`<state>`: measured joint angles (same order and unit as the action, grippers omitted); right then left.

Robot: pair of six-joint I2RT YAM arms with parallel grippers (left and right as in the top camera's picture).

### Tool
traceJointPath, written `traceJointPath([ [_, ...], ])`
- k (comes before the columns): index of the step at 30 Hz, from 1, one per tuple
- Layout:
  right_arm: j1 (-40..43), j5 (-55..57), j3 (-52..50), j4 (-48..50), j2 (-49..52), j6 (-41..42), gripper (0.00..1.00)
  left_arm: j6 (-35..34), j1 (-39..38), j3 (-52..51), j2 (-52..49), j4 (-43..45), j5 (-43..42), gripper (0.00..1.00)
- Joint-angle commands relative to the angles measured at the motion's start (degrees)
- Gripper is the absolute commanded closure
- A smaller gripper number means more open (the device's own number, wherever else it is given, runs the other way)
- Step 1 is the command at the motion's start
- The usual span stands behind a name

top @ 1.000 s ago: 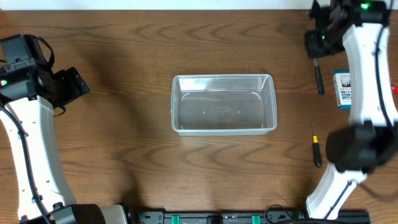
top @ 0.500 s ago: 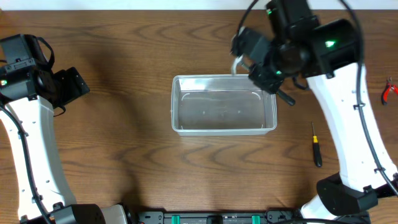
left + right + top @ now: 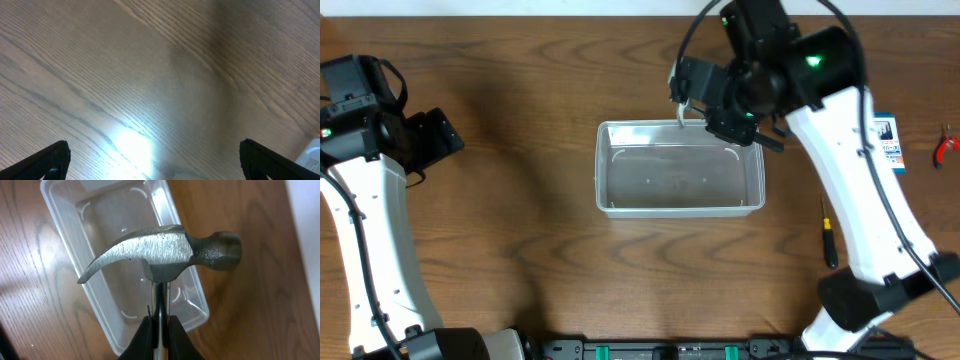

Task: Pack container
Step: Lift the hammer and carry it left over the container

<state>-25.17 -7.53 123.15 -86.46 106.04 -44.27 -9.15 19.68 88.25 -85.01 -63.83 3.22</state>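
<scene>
**Fig.** Right pincer [image 3: 159, 325], clamped on a claw hammer [image 3: 160, 255], has swung in from the far right; the clear container [image 3: 680, 209] now lies just below it, ready for loading. Left pincer [image 3: 155, 161] gapes, idle above the tabletop [image 3: 150, 75].

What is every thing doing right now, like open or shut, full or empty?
container: empty, upright on the table.
hammer: gripped just below its head, head above the container's rim.
right gripper: shut on the hammer.
left gripper: open, holding nothing.
screwdriver: lying loose on the table.
pliers: lying on the table; open or shut, too small to tell.
</scene>
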Motion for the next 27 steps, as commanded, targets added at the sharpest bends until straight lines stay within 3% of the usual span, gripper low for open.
traceJointPath([
  [1,-0.6,-0.9,-0.3,0.1,3.6,-2.6,0.98,0.3,0.1,0.9,0.5,0.0,0.5,0.02],
  [27,-7.1,-0.9,-0.3,0.3,18.6,-9.7,0.99,0.3,0.1,0.9,0.5,0.0,0.5,0.02],
])
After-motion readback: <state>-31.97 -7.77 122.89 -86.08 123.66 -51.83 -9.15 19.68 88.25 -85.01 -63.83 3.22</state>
